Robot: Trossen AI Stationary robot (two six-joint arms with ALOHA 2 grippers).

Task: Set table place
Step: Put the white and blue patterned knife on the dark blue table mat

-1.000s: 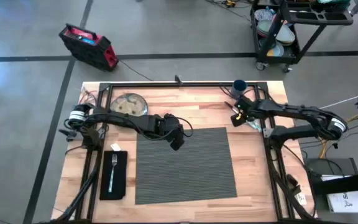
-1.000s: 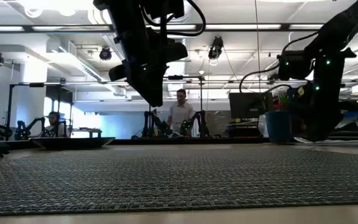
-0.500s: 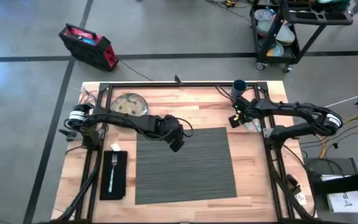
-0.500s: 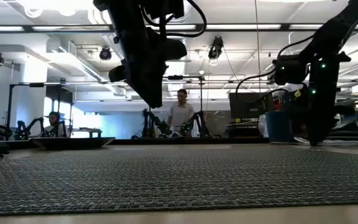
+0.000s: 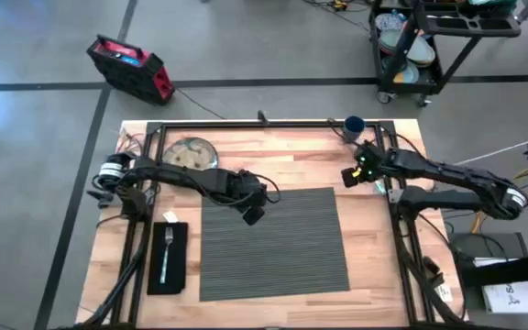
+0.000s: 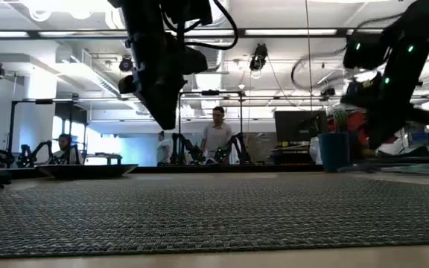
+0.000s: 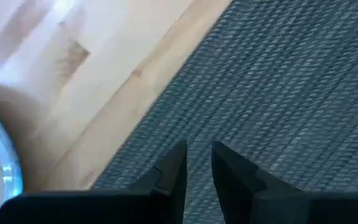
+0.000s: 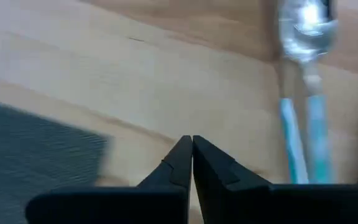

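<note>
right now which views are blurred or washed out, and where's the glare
Right wrist view: motion-smeared, the spoon and its blue-handled neighbour streaked. Left wrist view: soft at the wood, with the plate rim only a blurred blue arc. Low view: backlit by ceiling lights, so both arms read as silhouettes and the placemat blurs up close. High view: evenly lit, a pale glare patch on the floor at upper left.
</note>
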